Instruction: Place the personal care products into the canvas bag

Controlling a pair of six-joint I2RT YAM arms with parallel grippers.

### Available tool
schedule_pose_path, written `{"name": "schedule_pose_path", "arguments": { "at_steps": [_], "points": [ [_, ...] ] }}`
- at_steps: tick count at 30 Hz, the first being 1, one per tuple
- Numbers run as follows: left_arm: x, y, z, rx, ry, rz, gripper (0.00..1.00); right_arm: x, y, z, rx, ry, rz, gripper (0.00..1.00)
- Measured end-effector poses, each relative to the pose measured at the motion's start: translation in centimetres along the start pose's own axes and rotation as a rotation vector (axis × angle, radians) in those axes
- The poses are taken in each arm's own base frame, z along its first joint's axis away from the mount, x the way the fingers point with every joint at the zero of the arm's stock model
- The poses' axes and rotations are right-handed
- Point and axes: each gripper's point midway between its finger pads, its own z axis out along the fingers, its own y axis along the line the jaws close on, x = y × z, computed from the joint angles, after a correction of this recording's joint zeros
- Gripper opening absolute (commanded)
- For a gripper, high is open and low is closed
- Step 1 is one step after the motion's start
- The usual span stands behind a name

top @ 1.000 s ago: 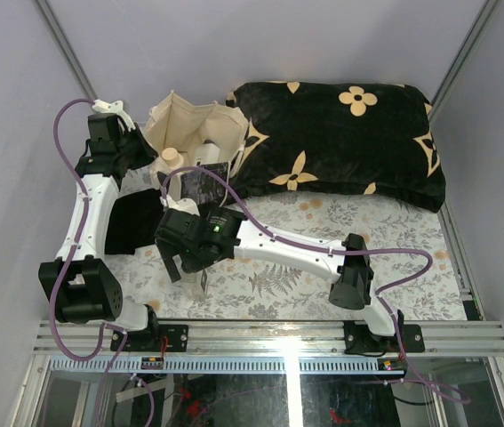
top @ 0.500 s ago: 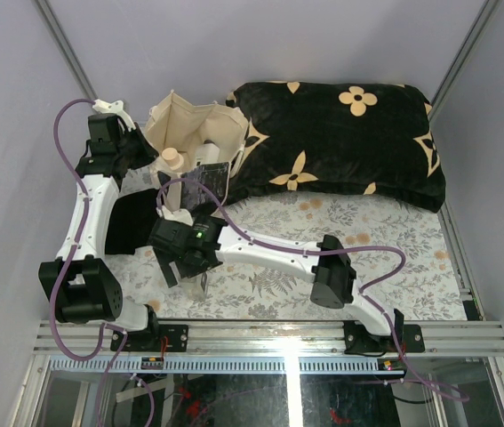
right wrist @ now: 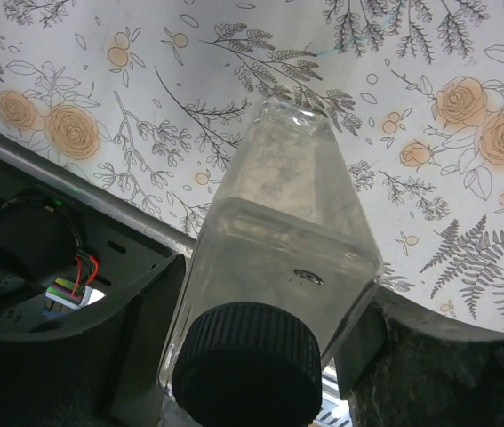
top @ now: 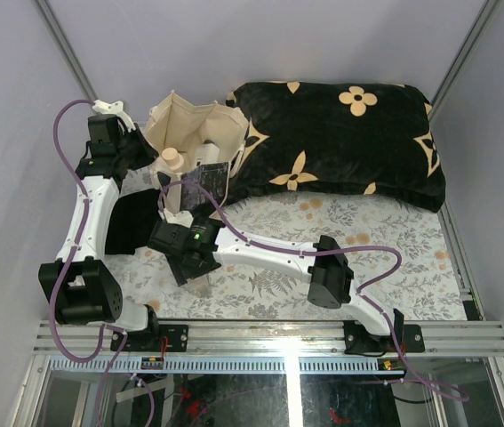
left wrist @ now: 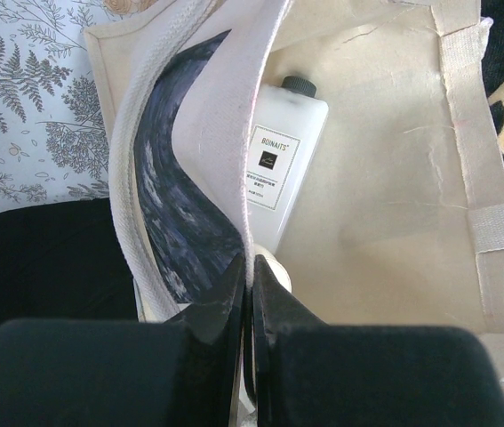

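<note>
The cream canvas bag [top: 200, 124] stands open at the back left, its dark printed panel [top: 204, 177] facing front. My left gripper [top: 145, 153] is shut on the bag's left rim [left wrist: 253, 160] and holds it open. Inside the bag lie a white flat-sided bottle with a dark cap [left wrist: 283, 160] and a round beige cap [left wrist: 276, 267] just behind my fingertips. A beige bottle [top: 172, 159] shows at the bag's mouth. My right gripper [top: 196, 269] is part open around a small squarish bottle with a dark cap [right wrist: 278, 258], over the floral tablecloth.
A black cushion with a tan flower pattern [top: 340, 142] lies at the back right, touching the bag. A flat black cloth [top: 132, 222] lies left of the right gripper. The metal rail [top: 269, 334] runs along the near table edge.
</note>
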Motion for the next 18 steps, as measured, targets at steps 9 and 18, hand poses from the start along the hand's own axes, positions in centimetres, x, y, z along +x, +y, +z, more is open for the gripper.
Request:
{"name": "schedule_pose_path", "arguments": {
  "at_steps": [9, 18],
  "points": [
    [0.0, 0.0, 0.0, 0.004, 0.0, 0.0, 0.0, 0.0, -1.9, -0.2, 0.089, -0.009, -0.04, 0.81],
    [0.0, 0.0, 0.0, 0.004, 0.0, 0.0, 0.0, -0.5, -1.9, -0.1, 0.084, -0.027, -0.078, 0.2]
  ]
}}
